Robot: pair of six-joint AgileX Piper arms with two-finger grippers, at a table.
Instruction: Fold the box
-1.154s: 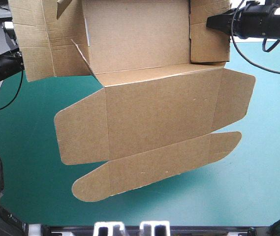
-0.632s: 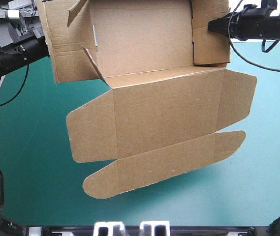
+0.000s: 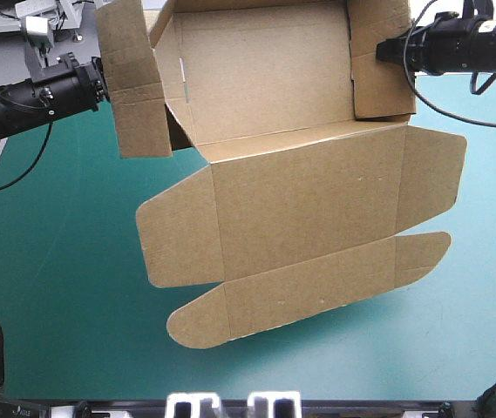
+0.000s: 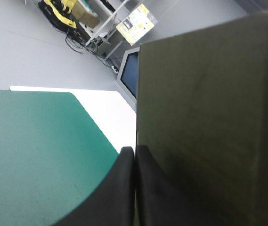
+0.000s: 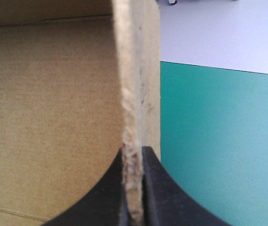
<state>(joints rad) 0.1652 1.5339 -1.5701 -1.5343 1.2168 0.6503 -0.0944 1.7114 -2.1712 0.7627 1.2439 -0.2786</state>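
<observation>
The high view alone showed the whole box (image 3: 256, 78). It sat over the far half of the tabletop (image 3: 47, 261), open side up, held between the two arms. Its left wall (image 3: 134, 87) was swung outward, away from the floor panel. Its right wall (image 3: 378, 87) stood up beside the floor panel. The lid (image 3: 309, 200), a broad flat panel with rounded flaps at its left, right and near sides, reached toward the near edge. From above I could not tell whether the lid touched the teal-green cover.

The left gripper (image 3: 99, 80) came in from the left and met the outer edge of the left wall. The right gripper (image 3: 383, 50) came in from the right and met the right wall near its far end. No grasp could be read in the high view.

The wrist views settled that. In the left wrist view the two black fingers were pressed nearly together, with the brown board beside and beyond them. The right wrist view showed a grasp: its fingers were clenched on the raw edge of a wall, with the box's inner face to one side and teal-green cover to the other. So only the right gripper was grasping the box; the shut left one pushed against it.
</observation>
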